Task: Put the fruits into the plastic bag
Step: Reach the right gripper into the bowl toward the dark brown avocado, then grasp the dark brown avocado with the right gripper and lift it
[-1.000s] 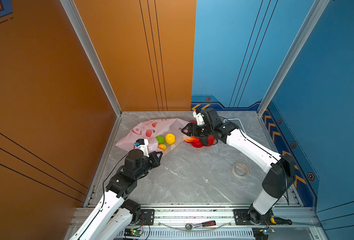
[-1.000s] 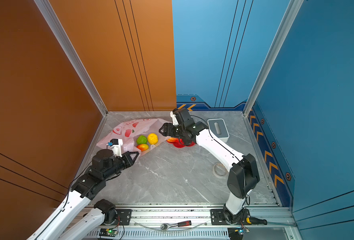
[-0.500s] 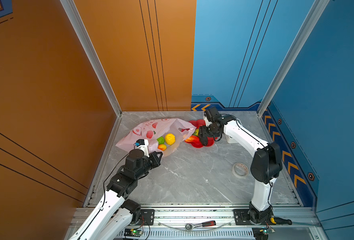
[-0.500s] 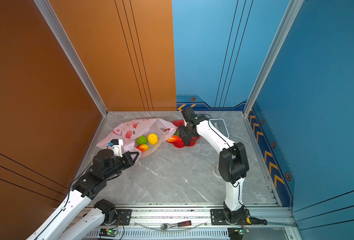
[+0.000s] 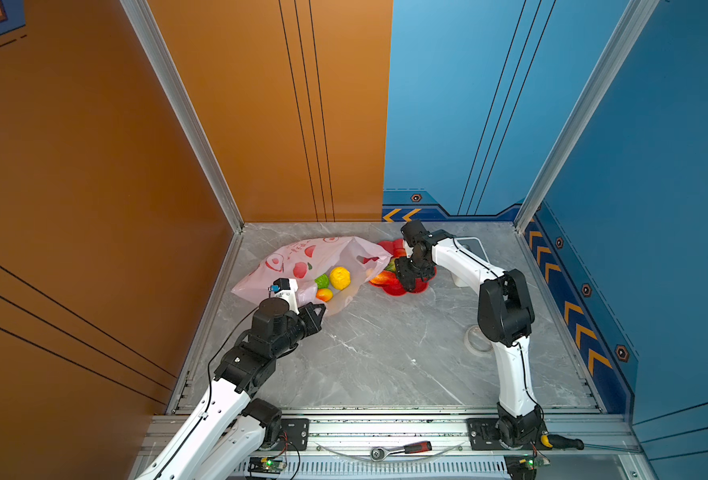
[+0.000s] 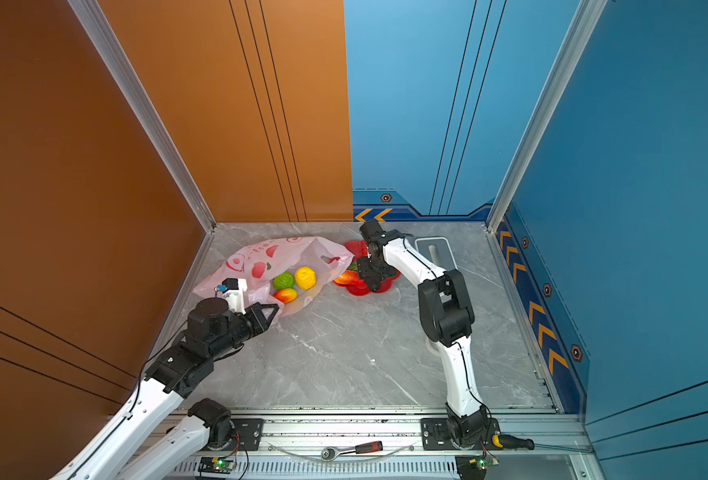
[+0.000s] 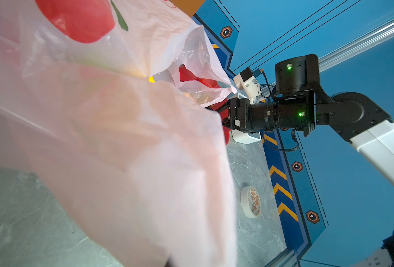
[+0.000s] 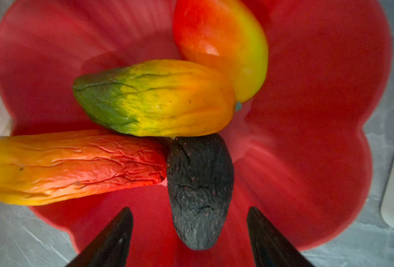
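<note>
The pale pink plastic bag (image 5: pixel 302 257) lies at the back left with its mouth held open. My left gripper (image 5: pixel 319 309) is shut on the bag's near edge, and the film (image 7: pixel 99 138) hides its jaws in the left wrist view. Inside lie a yellow lemon (image 5: pixel 339 277), a green round fruit (image 5: pixel 322 281) and a small mango (image 5: pixel 324 295). My right gripper (image 8: pixel 189 209) hangs open over the red dish (image 8: pixel 318 115), fingers either side of the dark avocado (image 8: pixel 199 185). Three mangoes share the dish: green-yellow (image 8: pixel 154 99), red-yellow (image 8: pixel 221 46), orange-red (image 8: pixel 71 166).
A white-grey tissue box (image 5: pixel 470 249) stands behind the right arm. A roll of tape (image 5: pixel 475 338) lies on the marble floor by the right arm's elbow. Orange and blue walls close the left, back and right. A ratchet (image 5: pixel 402 451) lies on the front rail.
My right gripper has pulled back from the bag's mouth and now points down over the red dish. The bag's mouth is about as wide as before. The left arm has stayed put.
</note>
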